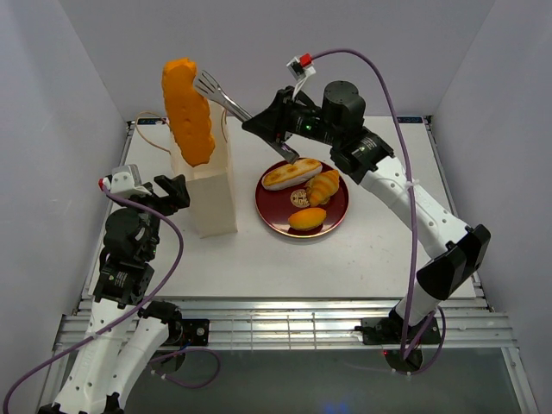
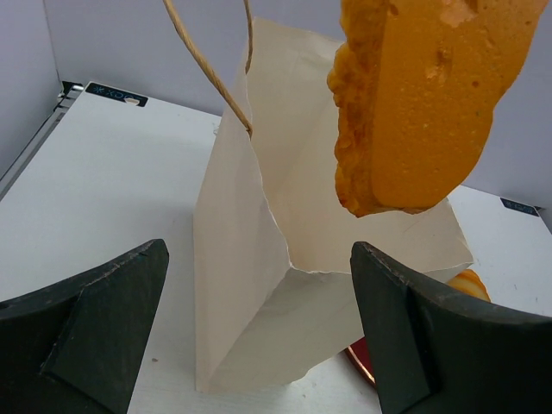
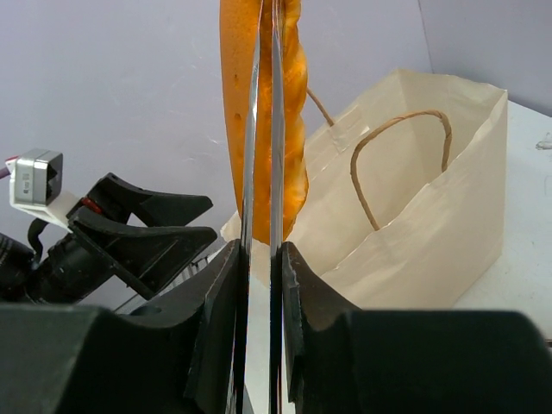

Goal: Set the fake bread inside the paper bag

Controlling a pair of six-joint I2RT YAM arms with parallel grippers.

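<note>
Tongs (image 1: 226, 97) clamped in the closed right fingers (image 1: 266, 119) hold an orange bread slab (image 1: 188, 110) above the paper bag (image 1: 214, 198), which stands left of the red plate (image 1: 338, 220) on the tabletop (image 1: 345, 259). Left wrist view: the open left fingers (image 2: 103, 319) face the bag (image 2: 250, 285), slab (image 2: 423, 103) overhead. Right wrist view: fingers (image 3: 216, 319) pinch the tongs (image 3: 276, 172) shut on the slab (image 3: 293, 129).

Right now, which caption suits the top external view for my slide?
Right gripper squeezes tongs holding the orange slab above the paper bag; other pastries lie on the red plate.
</note>
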